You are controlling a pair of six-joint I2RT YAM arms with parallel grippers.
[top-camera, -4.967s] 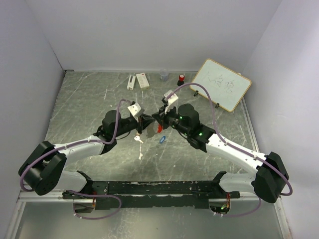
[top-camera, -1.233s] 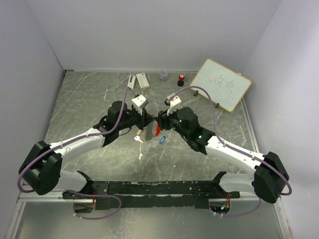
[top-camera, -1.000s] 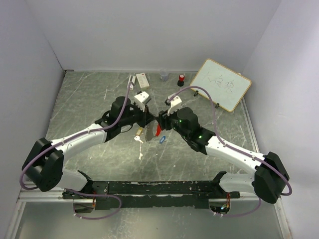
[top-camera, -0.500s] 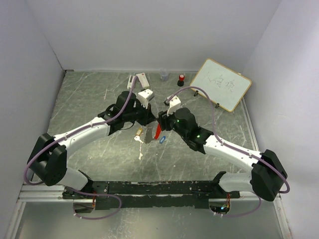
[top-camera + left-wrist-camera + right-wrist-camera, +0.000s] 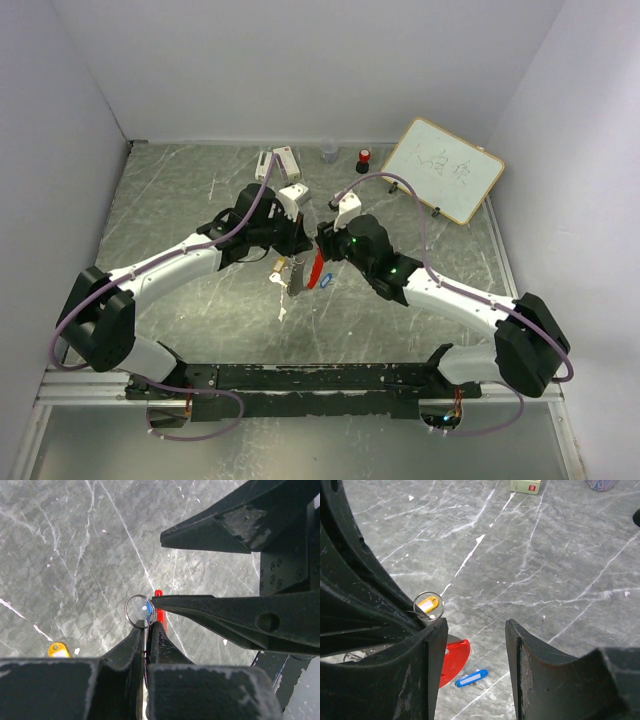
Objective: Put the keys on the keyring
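Observation:
My left gripper (image 5: 148, 626) is shut on the keyring (image 5: 139, 611), pinching the thin wire loop at its lower edge and holding it above the table. The red tag (image 5: 159, 613) shows just behind the loop. My right gripper (image 5: 476, 630) is open, and its left finger (image 5: 436, 641) touches the loop (image 5: 428, 606). The red tag (image 5: 456, 659) and a small blue tab (image 5: 471, 678) lie below it. A yellow key (image 5: 59, 650) rests on the table; from above it is (image 5: 281, 265). A pale key (image 5: 282, 314) lies nearer the arm bases. Both grippers (image 5: 308, 238) meet mid-table.
A whiteboard (image 5: 443, 170) leans at the back right. A red-capped stamp (image 5: 363, 158), a small clear cup (image 5: 329, 152) and white boxes (image 5: 285, 160) stand along the back. White walls close in the grey marbled table (image 5: 170, 210) on three sides.
My left arm has turned its gripper, holding the loop at the right gripper's finger. The right gripper shifted only slightly and has opened.

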